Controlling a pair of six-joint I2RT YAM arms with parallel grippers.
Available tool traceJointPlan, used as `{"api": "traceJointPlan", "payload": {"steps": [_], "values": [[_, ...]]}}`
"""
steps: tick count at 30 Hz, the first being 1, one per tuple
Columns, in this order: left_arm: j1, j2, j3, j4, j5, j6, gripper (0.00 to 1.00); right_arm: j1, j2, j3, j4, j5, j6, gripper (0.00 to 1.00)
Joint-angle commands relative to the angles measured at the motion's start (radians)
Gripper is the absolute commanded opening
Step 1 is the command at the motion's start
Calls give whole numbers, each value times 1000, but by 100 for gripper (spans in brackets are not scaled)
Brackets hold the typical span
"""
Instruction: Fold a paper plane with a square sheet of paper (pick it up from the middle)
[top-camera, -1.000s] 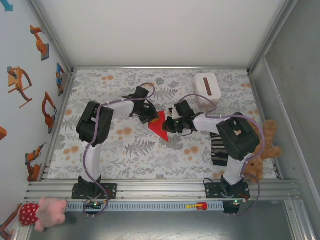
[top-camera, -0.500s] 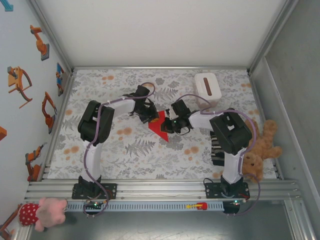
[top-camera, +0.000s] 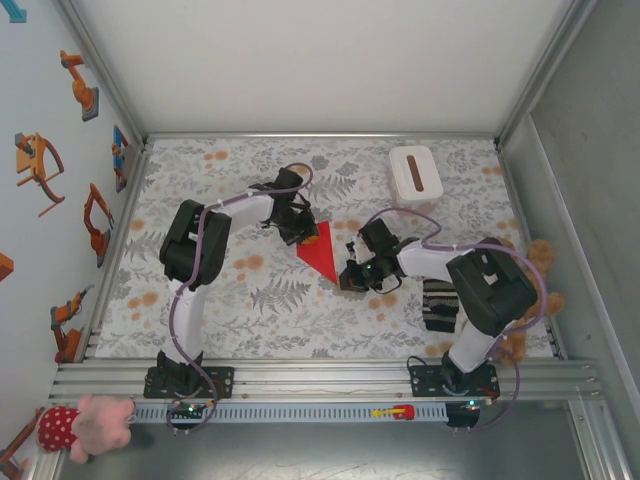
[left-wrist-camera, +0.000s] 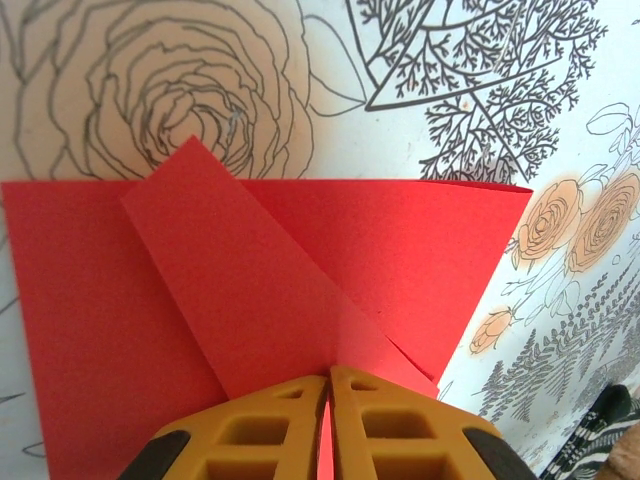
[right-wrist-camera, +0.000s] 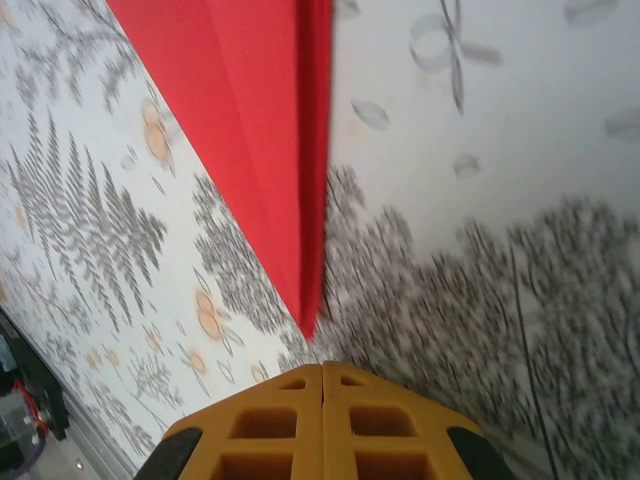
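- L gripper (left-wrist-camera: 328, 405): yellow fingers (left-wrist-camera: 250, 440) pressed nearly together w/ a thin strip of red btwn them. It's pressing down on top of the red sheet (left-wrist-camera: 250, 290).
- L wrist view: the sheet spreads out ahead of the fingers, already folded. A narrow flap slants from the fingers up to the left, the far edge is long and straight, and the R side tapers to a corner.
- R gripper (right-wrist-camera: 322, 415): fingers fully closed, pad to pad, nothing btwn them.
- R wrist view: the sheet's sharp tip points at the R fingertips w/ a small gap, not touching. Layered fold edges run up from that tip.
- Top view: the sheet (top-camera: 320, 255) is a red triangle near table centre, btwn the two grippers. L gripper (top-camera: 298, 228) sits on its upper-left part; R gripper (top-camera: 350, 280) is just beside the lower tip, to its right.
- Sheet is on the floral tablecloth (top-camera: 250, 290).
- White box (top-camera: 415, 173) w/ dark slot: far right part of the table, well apart from the sheet.
- Striped cloth (top-camera: 437, 305) by the R arm's elbow; brown teddy (top-camera: 540, 256) past the table's right edge.
- Pink plush (top-camera: 90, 420): near-left corner, outside the rail.
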Motion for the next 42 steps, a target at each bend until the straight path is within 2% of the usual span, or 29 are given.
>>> {"api": "traceJointPlan", "payload": {"steps": [1, 8, 10, 13, 17, 21, 24, 28, 33, 35, 39, 42], "values": [[13, 82, -31, -96, -130, -5, 12, -1, -44, -13, -44, 24, -24, 0], [12, -70, -8, 36, 8, -22, 20, -12, -135, 31, 70, 138, 45, 0], [15, -134, -19, 87, 29, -38, 23, -18, -122, 51, 111, 154, 62, 6], [24, -229, -71, 146, 14, -56, 35, -35, -65, 100, 149, 157, 83, 14], [57, -350, -220, 236, -32, -54, 49, -60, 20, 146, 214, 121, 91, 22], [100, -446, -374, 304, -51, -61, 55, -79, 115, 221, 208, 61, 63, 31], [121, -495, -454, 336, -49, -67, 60, -82, 175, 270, 189, 30, 25, 33], [129, -524, -516, 380, -27, -79, 62, -83, 227, 319, 174, -22, -10, 31], [130, -524, -544, 424, -2, -96, 63, -83, 263, 344, 177, -63, -38, 24], [130, -522, -549, 434, 4, -98, 63, -84, 273, 352, 179, -71, -47, 19], [131, -536, -577, 499, 30, -107, 66, -88, 261, 348, 199, -78, -45, 2], [131, -571, -611, 557, 39, -118, 70, -95, 206, 308, 272, -93, -8, 0]]}}
